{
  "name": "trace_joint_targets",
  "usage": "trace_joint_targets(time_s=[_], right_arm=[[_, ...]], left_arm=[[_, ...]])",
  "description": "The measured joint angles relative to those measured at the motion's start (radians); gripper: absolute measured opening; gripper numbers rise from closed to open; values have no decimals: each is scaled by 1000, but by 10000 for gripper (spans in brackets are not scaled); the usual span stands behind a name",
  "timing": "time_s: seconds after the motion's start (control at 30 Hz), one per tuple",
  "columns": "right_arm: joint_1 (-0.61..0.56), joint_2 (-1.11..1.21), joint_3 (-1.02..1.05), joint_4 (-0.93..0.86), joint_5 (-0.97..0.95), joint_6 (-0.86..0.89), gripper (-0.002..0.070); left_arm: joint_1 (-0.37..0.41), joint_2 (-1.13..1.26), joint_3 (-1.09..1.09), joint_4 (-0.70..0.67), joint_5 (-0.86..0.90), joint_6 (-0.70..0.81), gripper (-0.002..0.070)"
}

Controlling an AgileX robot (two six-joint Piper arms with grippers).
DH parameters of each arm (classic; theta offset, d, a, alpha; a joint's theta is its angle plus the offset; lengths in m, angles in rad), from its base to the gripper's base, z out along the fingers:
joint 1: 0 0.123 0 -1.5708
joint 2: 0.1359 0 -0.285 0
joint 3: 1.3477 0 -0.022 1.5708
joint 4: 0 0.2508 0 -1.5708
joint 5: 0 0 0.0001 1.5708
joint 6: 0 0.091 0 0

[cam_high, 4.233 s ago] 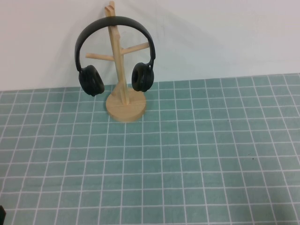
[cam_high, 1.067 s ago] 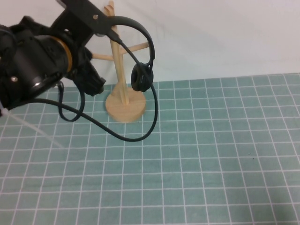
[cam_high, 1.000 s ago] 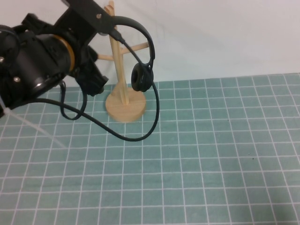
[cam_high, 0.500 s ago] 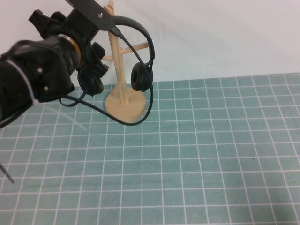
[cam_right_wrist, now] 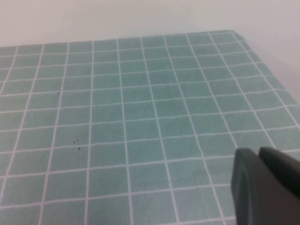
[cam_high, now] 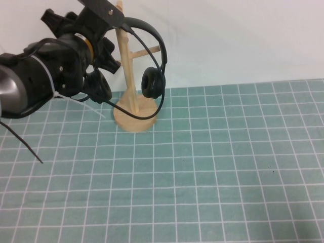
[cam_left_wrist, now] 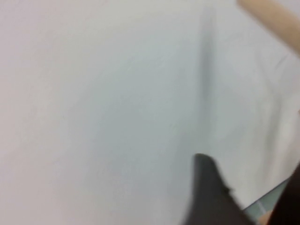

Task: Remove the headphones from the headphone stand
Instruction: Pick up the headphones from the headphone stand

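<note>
The black headphones (cam_high: 152,82) hang on the light wooden headphone stand (cam_high: 126,66), their headband over the top of the post, left of centre near the back of the table. My left arm reaches in from the left and hides the left part of the headband; the left ear cup (cam_high: 99,87) shows below it. My left gripper (cam_high: 109,58) is beside the post, at the headband's left side. In the left wrist view the left gripper (cam_left_wrist: 251,187) shows two dark fingers apart, with nothing between them, and a wooden peg (cam_left_wrist: 274,16) beyond. My right gripper (cam_right_wrist: 262,187) is shut and empty, low over the table, outside the high view.
The green grid mat (cam_high: 202,167) covers the table up to a white wall behind the stand. The left arm's black cable (cam_high: 154,107) loops in front of the stand's disc base (cam_high: 132,120). Another cable (cam_high: 23,144) trails at the left edge.
My left arm came in from the left and has moved up and toward the stand's top. Its cable loop rose off the mat. The headphones have stayed on the stand.
</note>
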Motion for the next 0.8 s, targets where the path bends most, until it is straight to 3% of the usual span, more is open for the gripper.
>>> trace_joint_targets(time_s=[0.2, 0.27, 0.63, 0.8], right_arm=[[0, 0, 0, 0, 0, 0, -8], [0, 0, 0, 0, 0, 0, -8], [0, 0, 0, 0, 0, 0, -8], [0, 0, 0, 0, 0, 0, -8]], left_arm=[[0, 1, -2, 10, -40, -2, 99], [0, 2, -2, 10, -42, -4, 59], [-20, -71, -2, -40, 28, -12, 46], [-107, -220, -2, -320, 140, 187, 46]])
